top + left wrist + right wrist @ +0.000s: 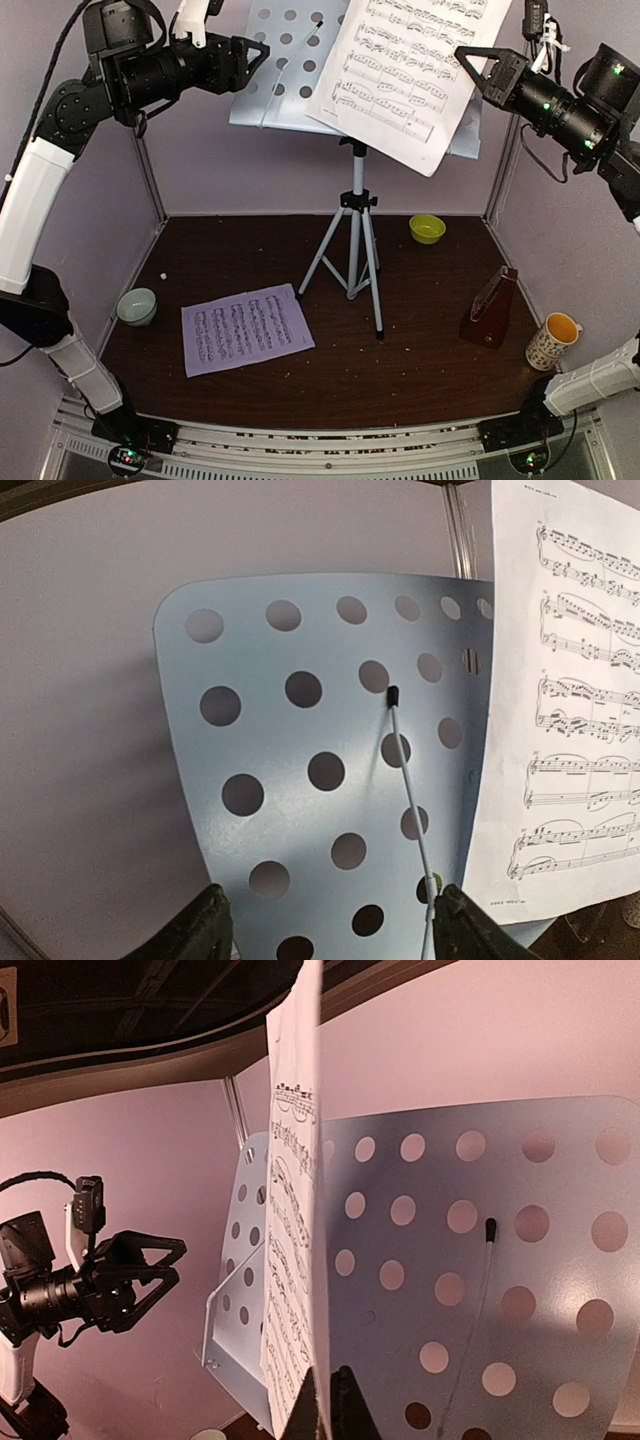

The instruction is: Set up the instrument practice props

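Note:
The white perforated music-stand desk (280,70) tops a silver tripod (352,250) at the back centre. One sheet-music page (410,70) hangs tilted across the desk's right half, and my right gripper (470,62) is shut on its edge (333,1400). The page (295,1260) shows edge-on in the right wrist view. My left gripper (258,52) stands open at the desk's left side, facing the desk (320,770), with its fingers (205,925) wide apart and nothing held. A second page (245,328) lies flat on the table, front left. The red-brown metronome (490,310) stands on the right.
A yellow-green bowl (427,228) sits behind the tripod's right leg. A patterned mug (553,341) stands right of the metronome, and a pale green bowl (137,306) at the table's left edge. Purple walls close in the back and sides.

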You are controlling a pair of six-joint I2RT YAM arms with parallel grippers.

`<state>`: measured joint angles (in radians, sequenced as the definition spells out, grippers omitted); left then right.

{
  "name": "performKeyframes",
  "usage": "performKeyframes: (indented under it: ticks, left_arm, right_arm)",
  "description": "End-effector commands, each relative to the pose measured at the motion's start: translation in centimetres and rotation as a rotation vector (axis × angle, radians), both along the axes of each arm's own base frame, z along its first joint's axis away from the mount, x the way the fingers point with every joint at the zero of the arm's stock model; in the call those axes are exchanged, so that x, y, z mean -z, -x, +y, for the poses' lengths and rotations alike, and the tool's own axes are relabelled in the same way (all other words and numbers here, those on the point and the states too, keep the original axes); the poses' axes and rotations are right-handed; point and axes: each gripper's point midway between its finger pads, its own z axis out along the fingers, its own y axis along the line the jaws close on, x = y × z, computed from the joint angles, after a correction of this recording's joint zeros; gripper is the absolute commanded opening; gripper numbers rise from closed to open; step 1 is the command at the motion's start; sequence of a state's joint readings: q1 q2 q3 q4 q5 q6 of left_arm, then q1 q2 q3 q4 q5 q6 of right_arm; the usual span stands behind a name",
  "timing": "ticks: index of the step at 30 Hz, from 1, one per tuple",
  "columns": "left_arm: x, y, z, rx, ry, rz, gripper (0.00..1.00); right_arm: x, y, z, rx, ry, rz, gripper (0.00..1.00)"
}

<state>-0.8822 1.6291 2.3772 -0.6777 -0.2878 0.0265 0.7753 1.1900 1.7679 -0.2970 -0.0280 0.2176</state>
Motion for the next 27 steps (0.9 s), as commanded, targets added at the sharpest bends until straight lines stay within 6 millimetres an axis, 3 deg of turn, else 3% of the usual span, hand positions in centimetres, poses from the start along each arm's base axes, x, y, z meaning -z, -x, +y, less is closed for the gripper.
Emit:
performKeyframes:
  ticks: [1,6,15,20,27]
  left_arm:
    - [-2.7,-1.1,-0.7,-0.006,0.038,-0.098,0.7]
    - [-1.3,-3.1,-2.3,-0.038,-0.02,-0.11,0.67]
    - [-0.7,-4.2,-3.8,-0.04,-0.038,-0.13,0.64]
    - [-0.7,-4.1,-3.9,-0.03,-0.037,-0.132,0.63]
    - [-1.6,-2.7,-4.1,0.025,-0.022,-0.149,0.72]
  right_arm:
    - [-1.6,-1.3,-1.1,0.07,-0.026,-0.025,0.0]
    - [-1.5,-2.4,-0.7,0.072,-0.021,-0.024,0.0]
    - [-1.3,-3.5,-0.8,0.103,-0.003,-0.032,0.0]
    - [-1.4,-3.9,-0.9,0.116,0.004,-0.036,0.0]
    - [-1.4,-3.9,-0.6,0.105,0.002,-0.038,0.0]
